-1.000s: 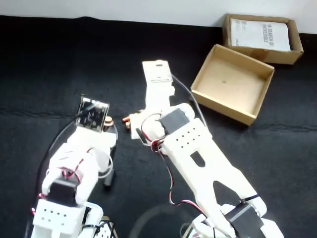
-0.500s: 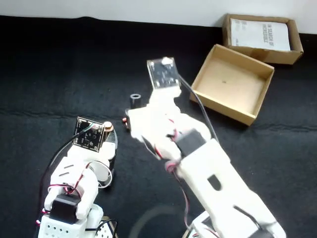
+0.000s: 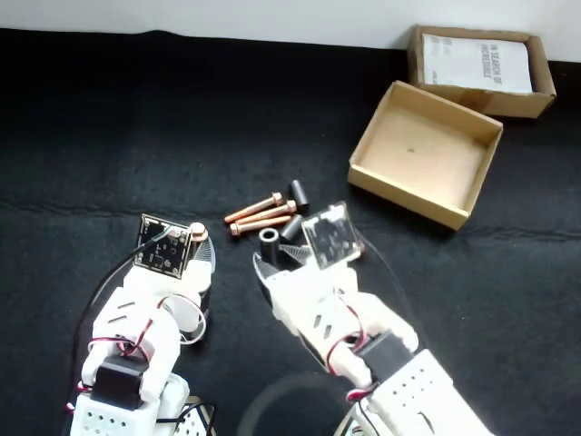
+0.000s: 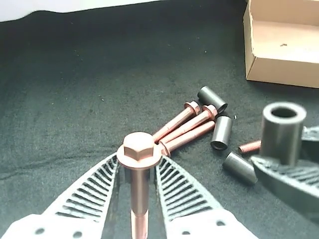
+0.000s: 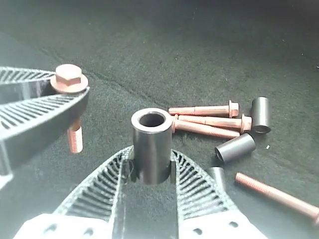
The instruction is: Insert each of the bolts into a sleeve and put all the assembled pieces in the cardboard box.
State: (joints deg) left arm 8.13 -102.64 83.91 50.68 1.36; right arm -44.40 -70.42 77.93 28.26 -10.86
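- Surface: black cloth, carries everything.
- Cardboard box: far right, open side up, no assembled piece in it yet; well apart from both pincers.
- Right pincer: near centre, narrow gap, pinching a dark sleeve upright with the bore facing up.
- Left pincer: left of the sleeve and apart from it, fingers pressed on the shank of a copper bolt; hex head up, threaded end hanging below the fingers.
- Loose bolts: three lie side by side, touching, just beyond the held sleeve; a fourth lies to their right.
- Loose sleeves: three lie on their sides at the head end of the bolts.
- Risk, as judged: the thread must go above the bore and come down in line. If off-centre or tilted, the tip catches the rim and may twist the sleeve in its grip or push the bolt up through the fingers.
- Second risk: a dropped piece would likely roll into the loose pile.
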